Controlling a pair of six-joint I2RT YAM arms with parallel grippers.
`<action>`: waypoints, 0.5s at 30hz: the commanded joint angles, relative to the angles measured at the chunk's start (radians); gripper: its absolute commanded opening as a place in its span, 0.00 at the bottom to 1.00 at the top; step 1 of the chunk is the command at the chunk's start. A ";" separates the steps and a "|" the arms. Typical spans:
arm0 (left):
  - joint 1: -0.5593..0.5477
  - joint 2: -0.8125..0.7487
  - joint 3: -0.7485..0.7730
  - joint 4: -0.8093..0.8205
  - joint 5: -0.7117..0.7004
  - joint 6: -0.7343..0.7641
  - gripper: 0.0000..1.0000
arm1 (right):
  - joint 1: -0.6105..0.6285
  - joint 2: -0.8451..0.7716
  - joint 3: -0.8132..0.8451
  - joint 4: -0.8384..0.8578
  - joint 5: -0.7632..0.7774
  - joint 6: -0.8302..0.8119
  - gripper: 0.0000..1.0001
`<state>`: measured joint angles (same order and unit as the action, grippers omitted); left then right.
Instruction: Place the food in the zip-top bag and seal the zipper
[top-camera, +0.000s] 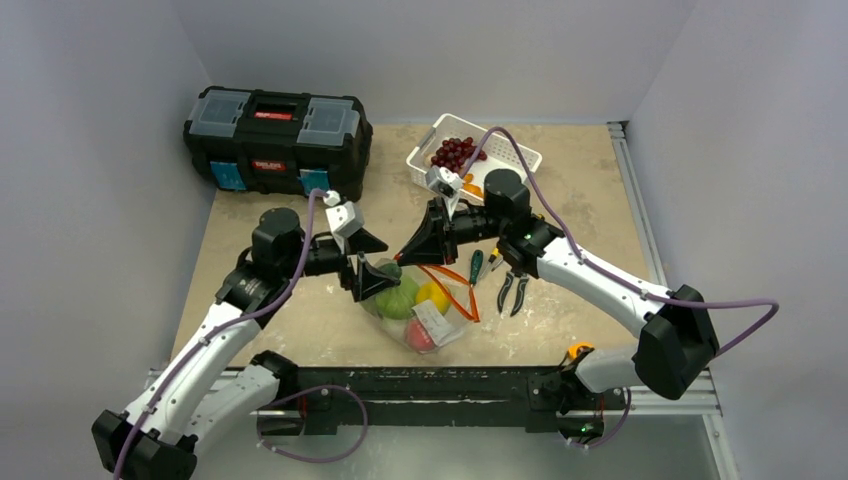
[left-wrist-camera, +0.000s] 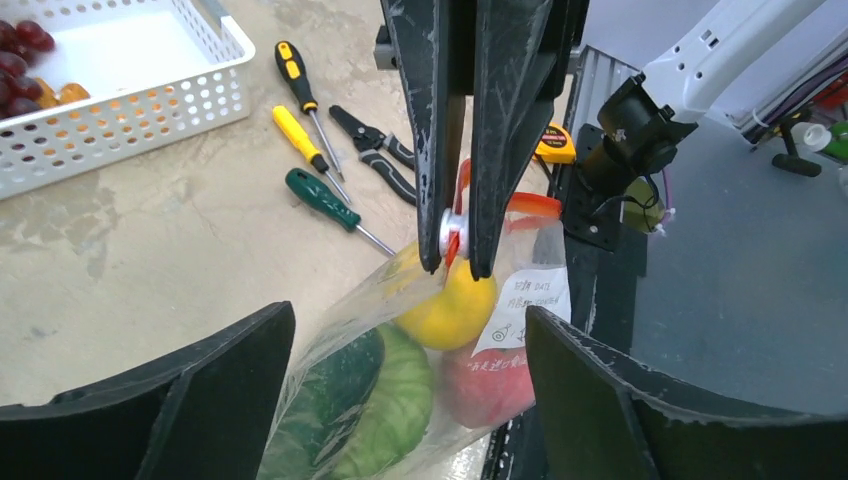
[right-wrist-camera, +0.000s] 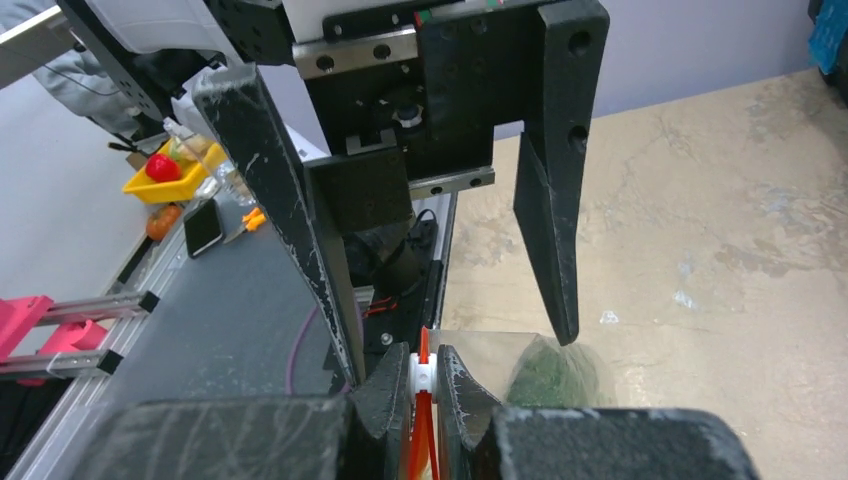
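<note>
While the right gripper (left-wrist-camera: 455, 255) is clamped narrow on the small white slider (right-wrist-camera: 425, 376) of the zipper (left-wrist-camera: 530, 205), the left gripper (left-wrist-camera: 408, 315) stands spread wide, one finger on each side of the zip-top bag's (top-camera: 445, 325) left end and holding nothing. The bag lies on the table (top-camera: 300, 320) near its middle, towards the near edge and between the two grippers. Inside it are the light-green cabbage (left-wrist-camera: 395, 405), the dark cucumber (left-wrist-camera: 330, 390), the yellow citrus (left-wrist-camera: 450, 305) and the pink peach (left-wrist-camera: 485, 380). Whether the bag's mouth is shut along its length cannot be told. Pliers (top-camera: 513, 290) and a green-handled screwdriver (top-camera: 476, 266) lie just right of the bag. A white basket (top-camera: 520, 155) sits at the far side, and a black toolbox (top-camera: 275, 125) at the far left.
</note>
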<state>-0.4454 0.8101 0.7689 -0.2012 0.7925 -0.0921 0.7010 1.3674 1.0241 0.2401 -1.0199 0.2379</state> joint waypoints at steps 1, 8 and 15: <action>0.006 -0.047 -0.023 0.029 0.054 0.048 0.92 | 0.000 -0.027 0.030 0.076 -0.044 0.062 0.00; -0.049 -0.093 -0.202 0.449 -0.028 -0.126 0.98 | 0.006 -0.018 -0.012 0.283 -0.047 0.260 0.00; -0.059 0.018 -0.201 0.580 -0.035 -0.197 0.74 | 0.015 -0.017 -0.035 0.355 -0.050 0.298 0.00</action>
<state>-0.4995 0.8024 0.5522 0.2283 0.7605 -0.2459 0.7074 1.3678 0.9974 0.4618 -1.0481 0.4751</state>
